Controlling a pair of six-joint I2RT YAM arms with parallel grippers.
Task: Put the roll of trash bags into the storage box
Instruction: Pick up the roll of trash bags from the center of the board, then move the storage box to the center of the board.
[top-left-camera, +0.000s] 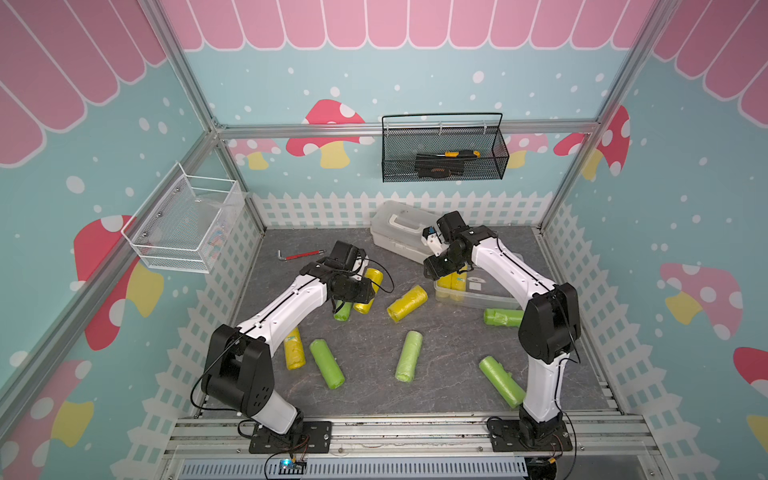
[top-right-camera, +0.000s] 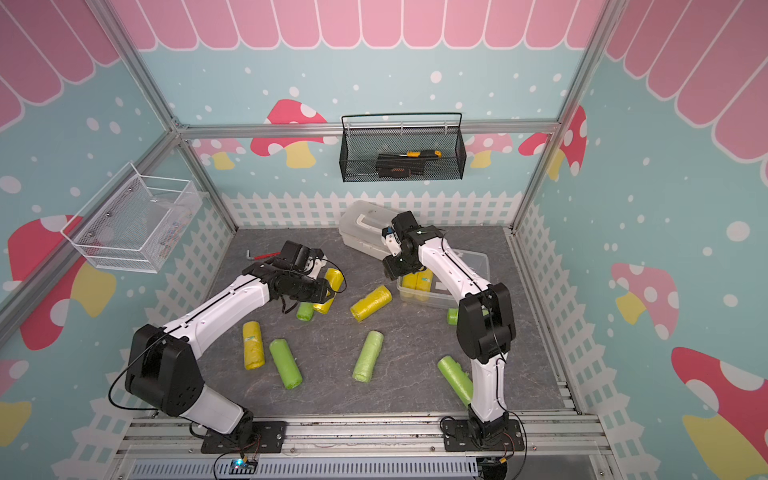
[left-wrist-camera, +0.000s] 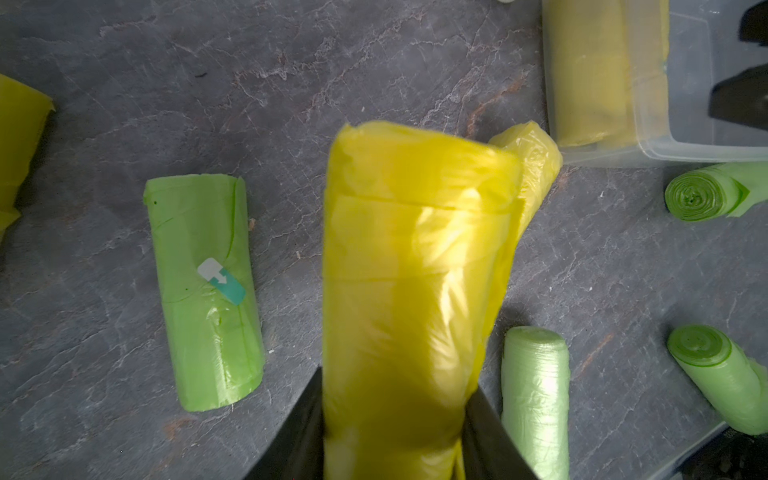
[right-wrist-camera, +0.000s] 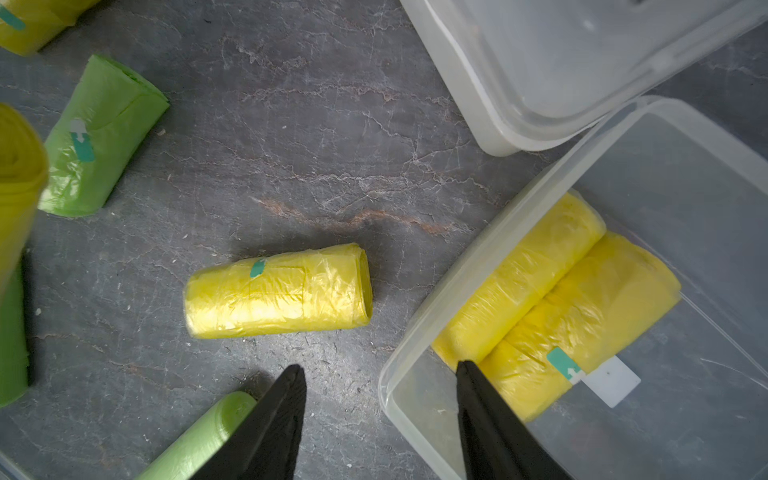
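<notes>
Left tool (left-wrist-camera: 399, 378) pinches the crinkly yellow plastic roll of trash bags (left-wrist-camera: 415, 249), well short of the clear rectangular plastic storage box (right-wrist-camera: 685, 187); carry it level over the rim; right tool (right-wrist-camera: 379, 365) hangs spread, empty

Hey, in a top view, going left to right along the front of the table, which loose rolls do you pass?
Yellow roll → bright green roll → pale green roll → long green roll.
</notes>
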